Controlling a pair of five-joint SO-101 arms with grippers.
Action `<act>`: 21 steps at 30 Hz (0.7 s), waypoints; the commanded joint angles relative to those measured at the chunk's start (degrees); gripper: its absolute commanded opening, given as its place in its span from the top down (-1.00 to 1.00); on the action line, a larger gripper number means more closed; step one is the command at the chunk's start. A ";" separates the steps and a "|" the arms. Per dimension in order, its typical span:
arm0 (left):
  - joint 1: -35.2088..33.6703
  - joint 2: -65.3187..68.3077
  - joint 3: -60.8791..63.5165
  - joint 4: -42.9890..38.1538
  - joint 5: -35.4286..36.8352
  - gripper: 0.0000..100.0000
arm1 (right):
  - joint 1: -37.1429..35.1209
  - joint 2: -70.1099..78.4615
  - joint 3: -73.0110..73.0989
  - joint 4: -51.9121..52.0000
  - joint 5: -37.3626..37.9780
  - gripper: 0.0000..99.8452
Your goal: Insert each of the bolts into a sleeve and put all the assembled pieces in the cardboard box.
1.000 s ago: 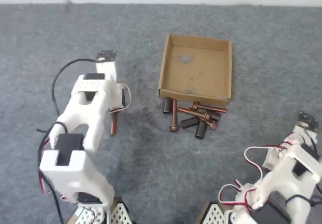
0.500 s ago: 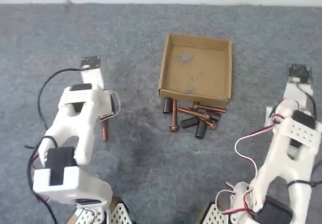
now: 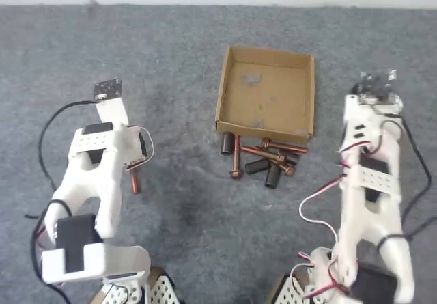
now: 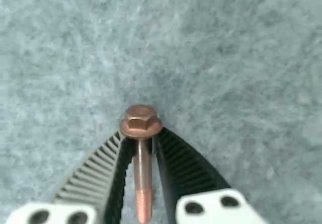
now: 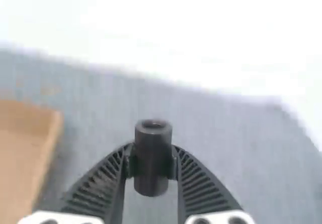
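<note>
Jaws of the left gripper (image 4: 140, 136) clamp a copper bolt (image 4: 141, 123) by its shank, eight o'clock of the cardboard box (image 3: 222, 100); the right gripper (image 5: 152, 154) pinches a black sleeve (image 5: 153, 135) at the box's three o'clock.

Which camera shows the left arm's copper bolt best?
The left wrist view: the bolt sits close up in the left gripper, hex head and shank clear. The high view shows it small and thin. The right wrist view faces a sleeve.
</note>
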 commanded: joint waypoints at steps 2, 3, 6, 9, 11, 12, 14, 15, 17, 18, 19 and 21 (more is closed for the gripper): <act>0.00 -3.87 -0.31 -1.14 0.18 0.98 | -5.23 8.04 -1.58 -15.60 0.44 0.96; 0.09 -3.87 -0.22 -1.67 0.18 0.98 | -6.11 10.86 -2.46 -18.77 0.44 0.96; 0.18 -3.87 -0.22 -2.11 0.18 0.98 | -8.13 20.18 -5.80 -29.32 0.44 0.96; 0.35 -3.96 -0.31 -2.20 0.18 0.98 | -9.71 28.26 -8.53 -40.57 0.35 0.96; 1.32 -3.96 -0.22 -3.25 0.18 0.98 | -10.77 32.22 -9.58 -45.85 -2.90 0.96; 1.58 -3.96 -0.13 -3.69 0.18 0.98 | -11.56 33.36 -9.58 -46.99 -6.42 0.96; 1.93 -3.96 0.13 -4.48 0.18 0.98 | -12.79 34.42 -9.58 -46.02 -15.56 0.96; 2.11 -3.96 0.13 -4.48 0.18 0.98 | -13.05 34.42 -9.58 -45.14 -20.48 0.96; 2.11 -3.96 0.04 -4.57 0.18 0.98 | -13.05 33.98 -9.58 -43.74 -28.84 0.97; 2.11 -3.96 0.04 -4.57 0.18 0.98 | -12.97 33.45 -9.58 -43.21 -32.00 0.97; 2.20 -3.96 -0.04 -4.57 0.18 0.98 | -12.97 32.75 -9.32 -42.68 -34.55 0.97; 2.64 -3.78 -0.13 -4.57 0.18 0.98 | -13.32 30.90 -7.30 -41.27 -37.89 0.97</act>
